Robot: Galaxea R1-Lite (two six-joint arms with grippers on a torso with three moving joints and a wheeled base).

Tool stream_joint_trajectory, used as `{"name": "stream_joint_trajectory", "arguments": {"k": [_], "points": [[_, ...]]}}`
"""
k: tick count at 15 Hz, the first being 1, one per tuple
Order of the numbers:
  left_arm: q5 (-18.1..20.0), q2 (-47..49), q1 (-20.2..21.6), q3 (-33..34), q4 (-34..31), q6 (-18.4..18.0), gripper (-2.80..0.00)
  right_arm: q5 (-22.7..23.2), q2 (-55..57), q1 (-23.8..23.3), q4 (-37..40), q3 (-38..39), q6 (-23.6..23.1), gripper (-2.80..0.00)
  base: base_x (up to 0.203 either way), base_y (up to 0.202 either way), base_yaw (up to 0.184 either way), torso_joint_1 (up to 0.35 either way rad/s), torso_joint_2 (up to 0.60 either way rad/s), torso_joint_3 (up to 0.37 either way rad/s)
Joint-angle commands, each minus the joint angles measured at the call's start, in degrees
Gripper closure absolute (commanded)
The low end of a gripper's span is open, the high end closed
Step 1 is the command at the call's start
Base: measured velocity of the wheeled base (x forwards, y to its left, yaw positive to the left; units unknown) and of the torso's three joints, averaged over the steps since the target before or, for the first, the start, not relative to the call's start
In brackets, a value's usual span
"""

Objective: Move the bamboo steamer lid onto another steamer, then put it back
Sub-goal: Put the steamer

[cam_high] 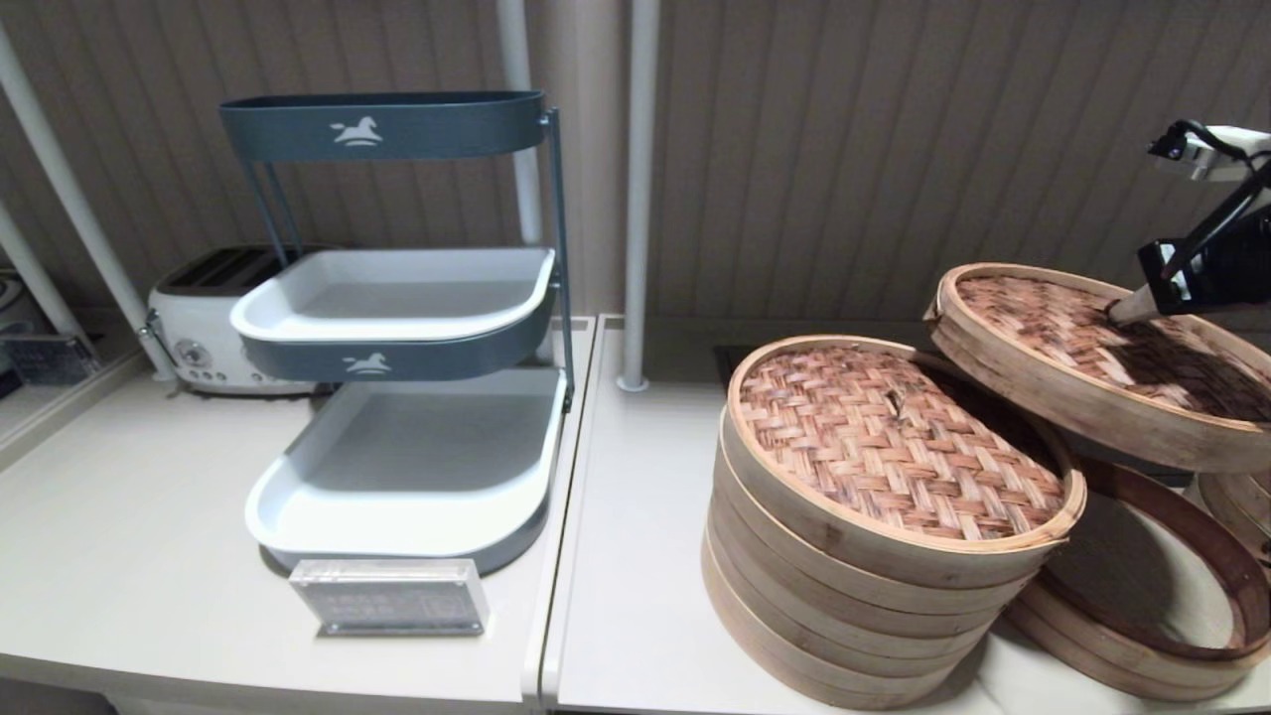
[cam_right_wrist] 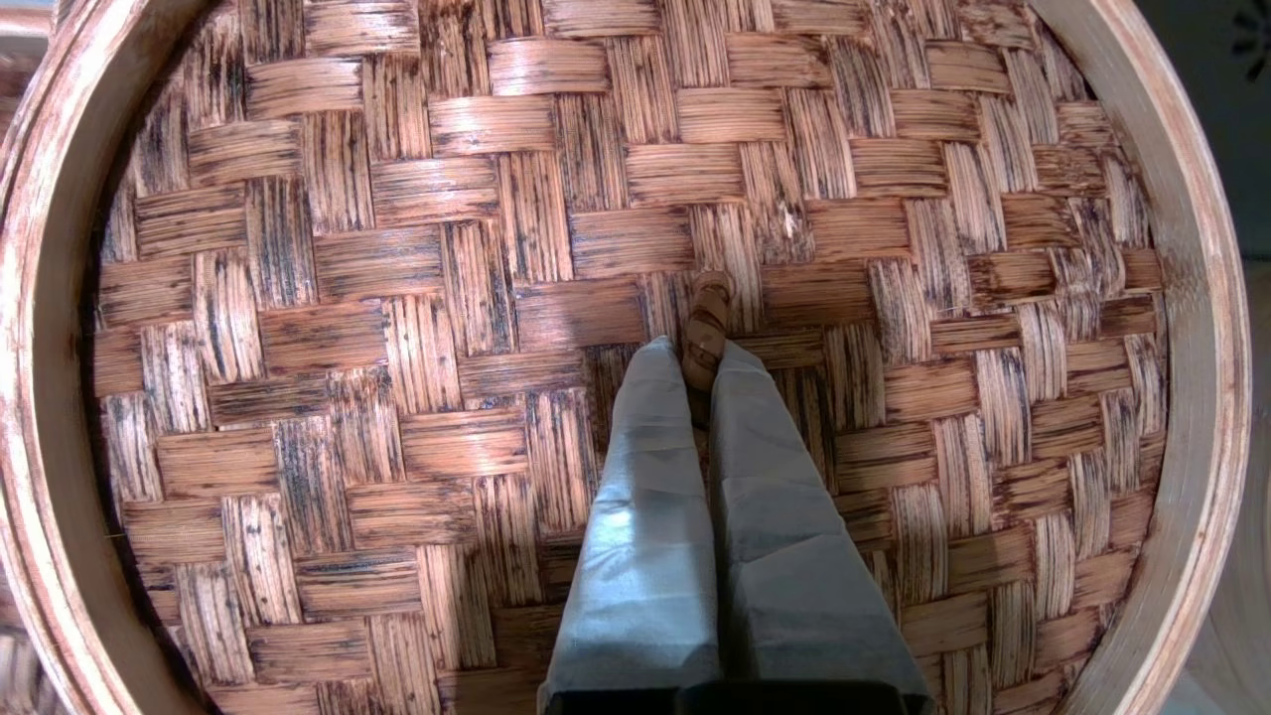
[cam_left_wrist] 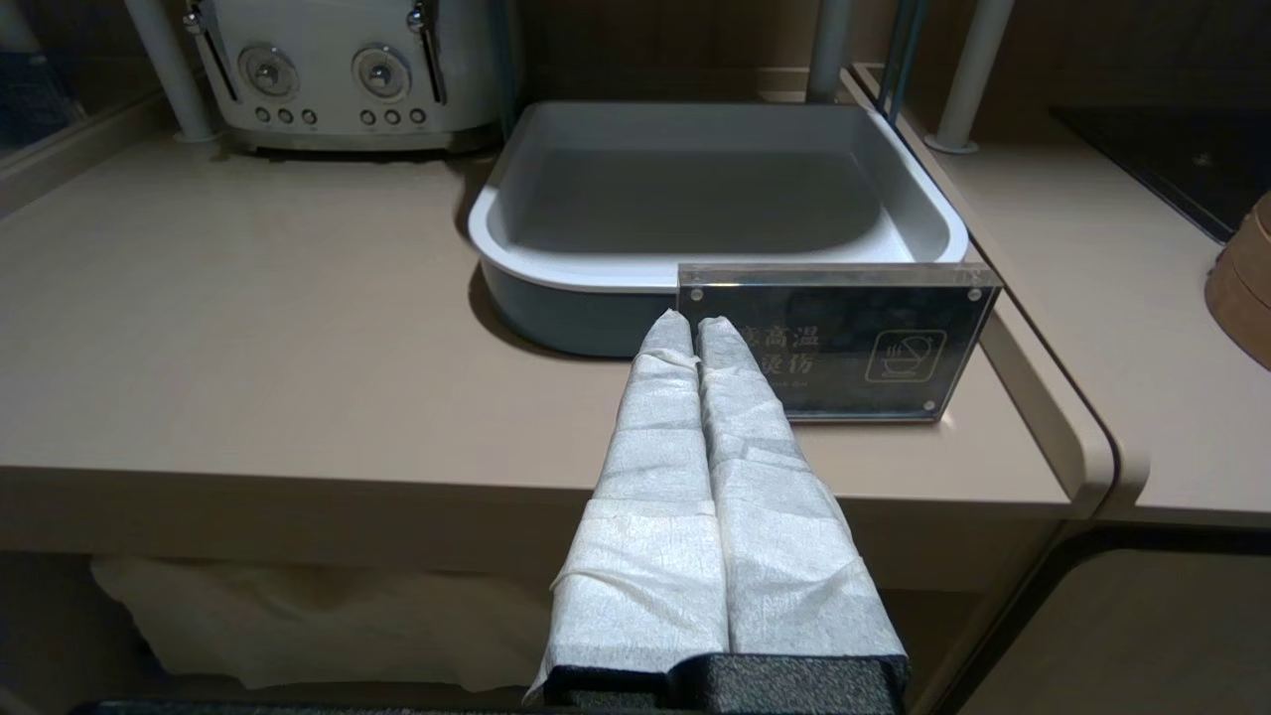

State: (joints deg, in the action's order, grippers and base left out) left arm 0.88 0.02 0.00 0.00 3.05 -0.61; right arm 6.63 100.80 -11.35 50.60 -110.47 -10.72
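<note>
lid (cam_high: 1092,367) aloft, right of tall stack (cam_high: 864,556); low steamer (cam_high: 1152,596) beneath | rack (cam_high: 397,328) left; toaster (cam_high: 213,318) behind

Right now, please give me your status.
Right hand shut on lid's centre loop; bamboo steamer lid lifted, tilted. Left hand shut, parked. Tall stack already carries another lid.

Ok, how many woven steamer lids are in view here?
2. One woven lid sits on the tall steamer stack. The bamboo steamer lid hangs tilted above the low steamer, its centre loop pinched by the right gripper.
</note>
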Motion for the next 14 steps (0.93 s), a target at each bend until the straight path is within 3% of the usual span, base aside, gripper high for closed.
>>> {"name": "stream_joint_trajectory", "arguments": {"k": [1, 14], "points": [[0.0, -0.02, 0.0, 1.58, 0.03, -0.01, 0.0, 0.05, -0.41, 0.28, -0.06, -0.01, -0.09, 0.0, 0.0, 0.0, 0.0, 0.0, 0.0, 0.0], [0.0, -0.02, 0.0, 1.58, 0.03, -0.01, 0.0, -0.17, -0.87, 5.96, -1.37, -0.01, 0.18, 0.0, 0.0, 0.0, 0.0, 0.0, 0.0, 0.0]]}}
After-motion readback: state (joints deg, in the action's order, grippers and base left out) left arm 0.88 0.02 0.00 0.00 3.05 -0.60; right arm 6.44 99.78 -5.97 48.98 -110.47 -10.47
